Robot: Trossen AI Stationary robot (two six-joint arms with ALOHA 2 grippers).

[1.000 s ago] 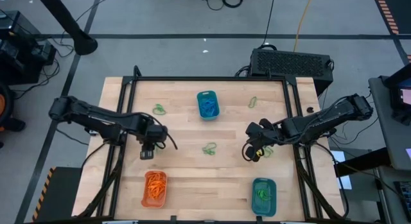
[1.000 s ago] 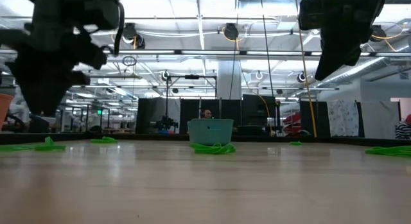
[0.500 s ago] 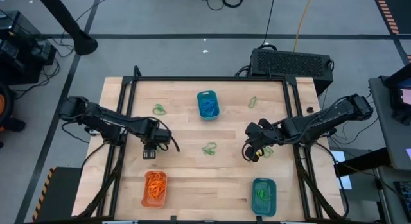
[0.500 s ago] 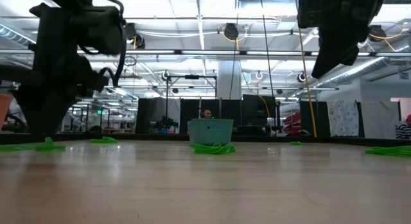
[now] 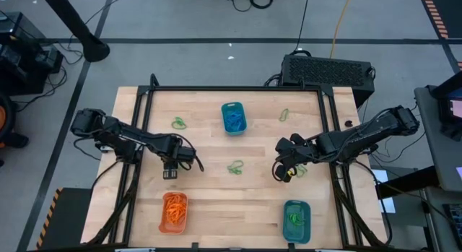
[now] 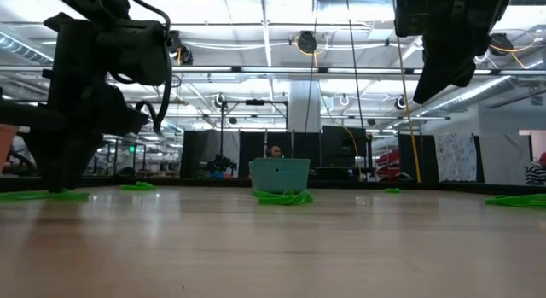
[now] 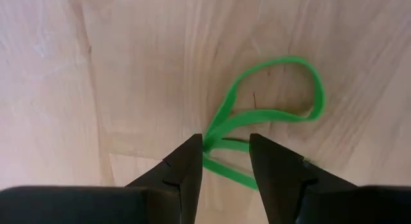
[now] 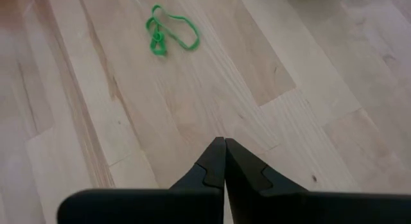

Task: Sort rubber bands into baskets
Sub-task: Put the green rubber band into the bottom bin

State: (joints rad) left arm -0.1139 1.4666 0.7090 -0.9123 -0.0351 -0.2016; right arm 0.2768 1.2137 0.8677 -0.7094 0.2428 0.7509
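One green rubber band (image 7: 270, 108) lies flat on the counter (image 7: 128, 70) between the half-spread left claw (image 7: 225, 161) fingers and could be missed, while the right claw (image 8: 224, 161) is pressed together.

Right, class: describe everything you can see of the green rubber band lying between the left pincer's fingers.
The thin green rubber band looks like a soft, flat elastic strip, bright green all over. It lies limp on the pale wooden table, folded over itself so that one wide loop spreads away from the left pincer and two strands run back between its dark fingers. The jaws stand apart around those strands, not yet closed. One strand seems to touch the inner edge of one finger. Nothing else touches the band.
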